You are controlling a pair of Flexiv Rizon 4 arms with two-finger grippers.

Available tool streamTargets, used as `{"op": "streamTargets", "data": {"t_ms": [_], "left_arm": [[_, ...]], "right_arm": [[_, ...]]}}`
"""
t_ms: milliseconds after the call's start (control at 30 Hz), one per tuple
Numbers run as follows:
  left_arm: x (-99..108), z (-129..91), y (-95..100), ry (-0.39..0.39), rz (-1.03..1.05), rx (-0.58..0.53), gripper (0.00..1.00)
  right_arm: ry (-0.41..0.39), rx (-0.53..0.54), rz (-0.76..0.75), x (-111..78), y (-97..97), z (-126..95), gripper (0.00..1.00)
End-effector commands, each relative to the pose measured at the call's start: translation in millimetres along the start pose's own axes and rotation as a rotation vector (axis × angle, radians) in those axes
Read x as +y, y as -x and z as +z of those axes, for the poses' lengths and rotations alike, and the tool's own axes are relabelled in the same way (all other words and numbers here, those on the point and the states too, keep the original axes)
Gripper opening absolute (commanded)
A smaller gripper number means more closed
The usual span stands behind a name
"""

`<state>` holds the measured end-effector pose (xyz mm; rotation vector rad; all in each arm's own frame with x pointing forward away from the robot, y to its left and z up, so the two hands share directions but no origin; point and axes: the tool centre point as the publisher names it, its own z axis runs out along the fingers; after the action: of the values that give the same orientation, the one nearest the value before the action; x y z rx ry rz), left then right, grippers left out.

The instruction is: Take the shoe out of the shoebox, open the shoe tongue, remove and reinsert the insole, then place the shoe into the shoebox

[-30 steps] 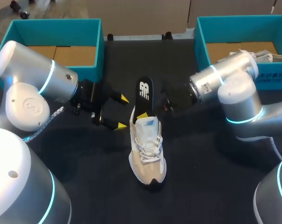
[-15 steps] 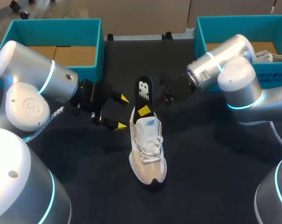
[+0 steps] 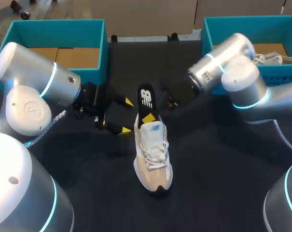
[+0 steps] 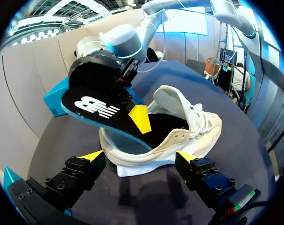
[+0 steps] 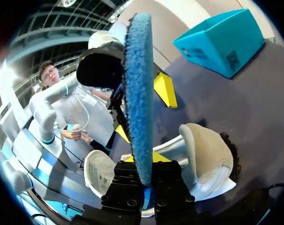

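Note:
A white shoe [image 3: 153, 157] lies on the black table, toe toward me. Its black insole [image 3: 146, 98], blue underneath, sticks up out of the heel opening. My right gripper [image 3: 150, 115] is shut on the insole; in the right wrist view the insole [image 5: 139, 93] stands edge-on, clamped between the fingers of the right gripper [image 5: 144, 185] above the shoe [image 5: 203, 159]. My left gripper [image 3: 125, 116] stands open just left of the heel. In the left wrist view the shoe [image 4: 179, 136] lies just ahead of the open left gripper [image 4: 139, 157], with the insole [image 4: 97, 108] tilted above it.
A teal shoebox [image 3: 95, 36] stands at the back left. A second teal shoebox [image 3: 207, 41] at the back right holds another shoe [image 3: 281, 59]. The black table [image 3: 218, 183] is bare in front of and to the right of the shoe.
My right arm's wrist has swung toward the back while its fingers closed tighter on the insole. The insole has shifted slightly left. The left arm and the shoe have stayed put.

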<state>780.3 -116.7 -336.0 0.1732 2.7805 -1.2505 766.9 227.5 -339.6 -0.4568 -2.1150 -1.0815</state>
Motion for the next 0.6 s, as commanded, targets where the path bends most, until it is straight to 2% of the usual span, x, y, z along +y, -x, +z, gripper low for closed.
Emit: {"op": "streamTargets", "data": {"t_ms": [33, 400, 467, 600], "left_arm": [[-1, 0, -1.0, 0.004, 0.0, -0.001, 1.0], [-1, 0, -1.0, 0.004, 0.0, -0.001, 1.0], [-1, 0, -1.0, 0.004, 0.0, -0.001, 1.0], [-1, 0, -1.0, 0.004, 0.0, -0.001, 1.0]], "right_arm": [[-0.028, 0.013, 0.027, -6.3, -1.1, 4, 0.0], [-0.067, 0.033, 0.082, -20.0, -4.6, 15, 0.0], [-0.066, 0.022, 0.077, -16.9, -4.1, 14, 0.14], [-0.064, 0.006, 0.062, -10.0, -5.1, 11, 0.2]]}}
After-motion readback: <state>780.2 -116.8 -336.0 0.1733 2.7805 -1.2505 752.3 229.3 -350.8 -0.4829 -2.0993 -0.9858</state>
